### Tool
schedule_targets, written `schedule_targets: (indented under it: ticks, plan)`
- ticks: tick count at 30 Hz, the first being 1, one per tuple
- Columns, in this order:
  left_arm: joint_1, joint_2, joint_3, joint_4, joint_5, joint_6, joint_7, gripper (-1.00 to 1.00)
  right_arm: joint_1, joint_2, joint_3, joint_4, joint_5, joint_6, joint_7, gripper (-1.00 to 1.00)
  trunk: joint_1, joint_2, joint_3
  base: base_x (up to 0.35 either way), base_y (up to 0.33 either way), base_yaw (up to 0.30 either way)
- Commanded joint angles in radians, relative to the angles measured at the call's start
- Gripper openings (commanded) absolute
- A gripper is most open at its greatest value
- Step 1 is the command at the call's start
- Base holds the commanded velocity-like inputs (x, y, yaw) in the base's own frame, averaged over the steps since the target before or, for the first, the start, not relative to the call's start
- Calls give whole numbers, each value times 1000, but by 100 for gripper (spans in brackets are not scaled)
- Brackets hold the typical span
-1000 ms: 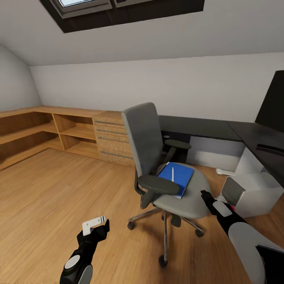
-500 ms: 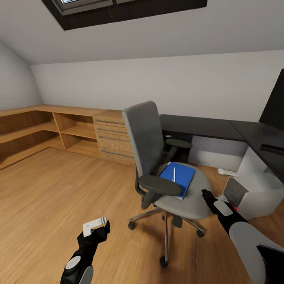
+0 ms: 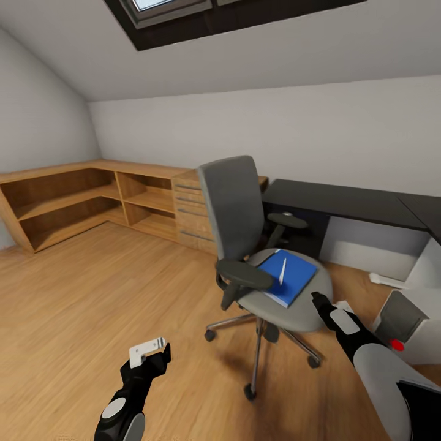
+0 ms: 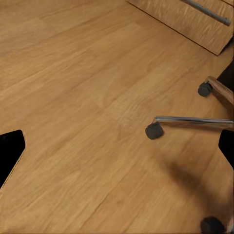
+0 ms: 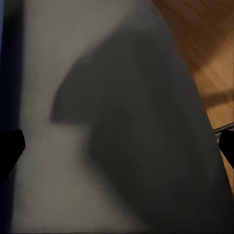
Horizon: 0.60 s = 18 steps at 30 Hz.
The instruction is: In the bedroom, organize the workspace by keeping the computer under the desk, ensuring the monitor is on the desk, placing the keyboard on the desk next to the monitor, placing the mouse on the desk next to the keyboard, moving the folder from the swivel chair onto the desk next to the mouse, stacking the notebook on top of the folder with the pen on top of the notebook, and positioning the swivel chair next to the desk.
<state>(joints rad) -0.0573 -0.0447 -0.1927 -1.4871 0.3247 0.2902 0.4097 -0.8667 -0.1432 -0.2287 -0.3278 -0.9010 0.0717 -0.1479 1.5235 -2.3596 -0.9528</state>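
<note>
The grey swivel chair (image 3: 245,226) stands mid-room, its seat (image 5: 97,122) close under my right gripper. On the seat lies the blue folder (image 3: 289,278) with the thin pale pen (image 3: 282,271) on top. My right gripper (image 3: 318,300) hovers open at the seat's front right edge, a short way from the folder. My left gripper (image 3: 150,354) is open and empty, low over the wood floor to the left of the chair's star base (image 4: 190,121). The black desk (image 3: 343,202) runs along the wall behind the chair. The grey computer (image 3: 401,315) with a red light stands on the floor at the right.
Light-wood low shelving (image 3: 67,199) and its drawer unit (image 3: 196,211) line the left and back walls. Pale flat items (image 3: 386,280) lie on the floor near the desk's white leg. Open wood floor (image 3: 92,294) spreads to the left of the chair. A skylight sits overhead.
The whole picture has shifted: the camera has turned left, so more shelving is in view and the desk's right wing has slid out. Both arms hold the same pose.
</note>
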Motion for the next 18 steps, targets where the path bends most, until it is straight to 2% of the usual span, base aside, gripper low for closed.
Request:
schedule_targets:
  ticks: [1,13,18]
  plan:
    - [-1,0,-2,-1,8,3,8,100,0,0,-1,-3,-13,5,-2,100,0,0,-1,0,0,275]
    - [-1,0,-2,2,7,3,8,100,0,4,3,-6,-9,3,-2,100,0,0,-1,0,0,275]
    - [-1,0,-2,2,5,0,8,100,0,4,2,-7,-7,3,-2,100,0,0,-1,130,0,79]
